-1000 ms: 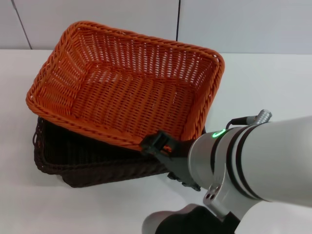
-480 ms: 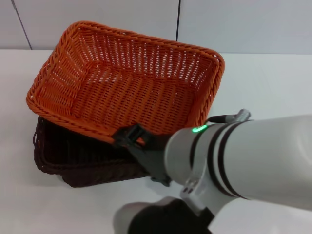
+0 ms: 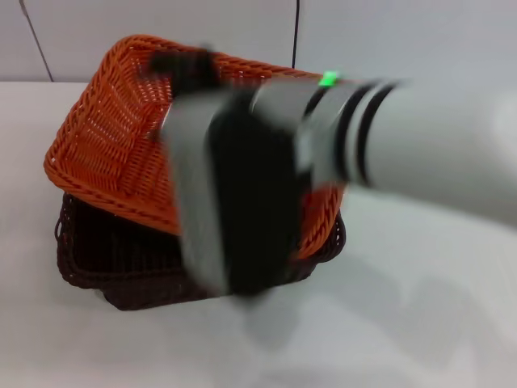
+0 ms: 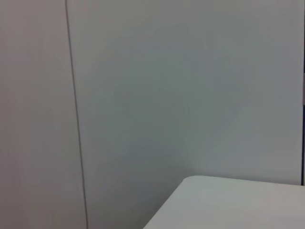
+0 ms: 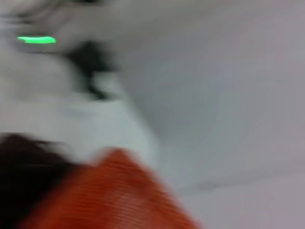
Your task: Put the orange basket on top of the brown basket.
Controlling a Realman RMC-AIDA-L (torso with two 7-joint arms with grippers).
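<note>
The orange basket [image 3: 105, 145], bright woven wicker with a braided rim, sits on top of the brown basket [image 3: 121, 259], turned a little so the dark rim shows at the near left and right. The placing step looks done, and what remains is only for the arm to clear away. The right gripper [image 3: 182, 69] hangs above the baskets, blurred; its fingers grip nothing.

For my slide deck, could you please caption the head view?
Right arm sweeps blurred across the orange basket, which rests on the brown basket on a white table.
</note>
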